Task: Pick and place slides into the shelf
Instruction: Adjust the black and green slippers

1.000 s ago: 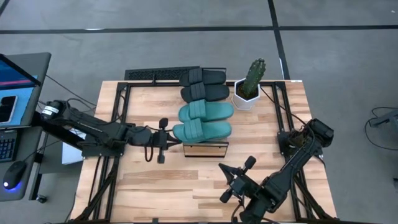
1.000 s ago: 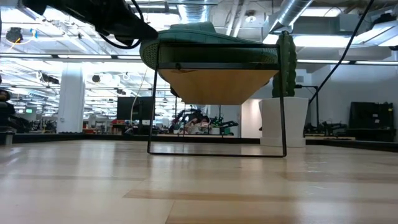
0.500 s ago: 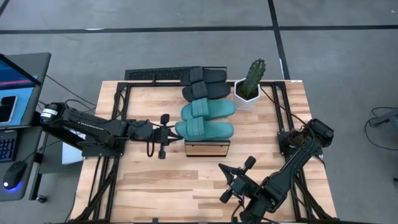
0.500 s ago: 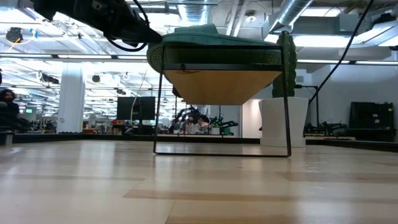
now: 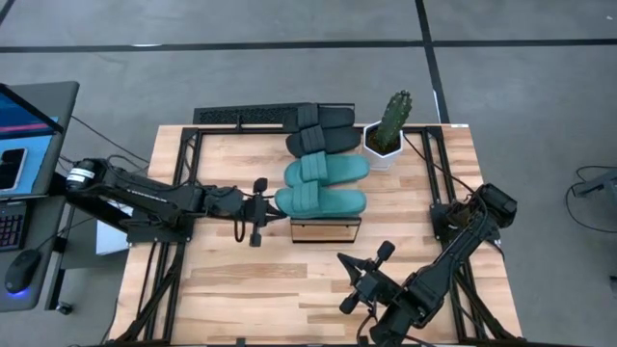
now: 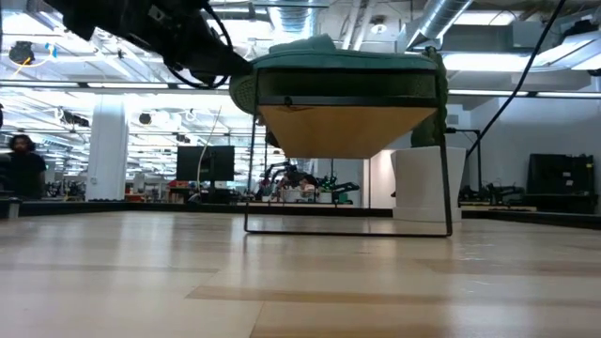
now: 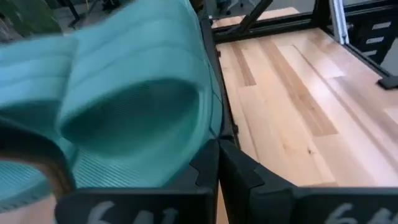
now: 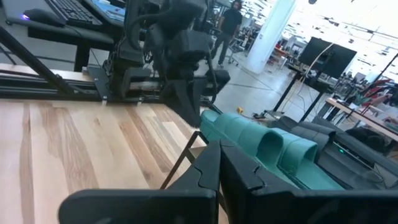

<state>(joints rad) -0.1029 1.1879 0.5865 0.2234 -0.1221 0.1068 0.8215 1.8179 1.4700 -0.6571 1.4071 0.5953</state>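
- All four rubber slide sandals on the narrow light-wood shelf [image 5: 325, 229] with the black metal frame: two black ones [image 5: 321, 128] at the far end, two teal-green ones [image 5: 323, 187] nearer, lying crosswise side by side.
- Left pincer [image 5: 258, 211] pinched fully shut, empty, tip pressed against the end of the nearest teal sandal at the shelf's edge.
- Right pincer [image 5: 366, 272] likewise shut and empty, parked high over the wooden desk [image 5: 231, 289], well apart from the shelf.
- Probably the closing step: nudging and squaring up the last sandal, not carrying one.
- Next move likely calls for a gentle, level push, since too much force could slide the shelf toward the white potted cactus [image 5: 388, 133].
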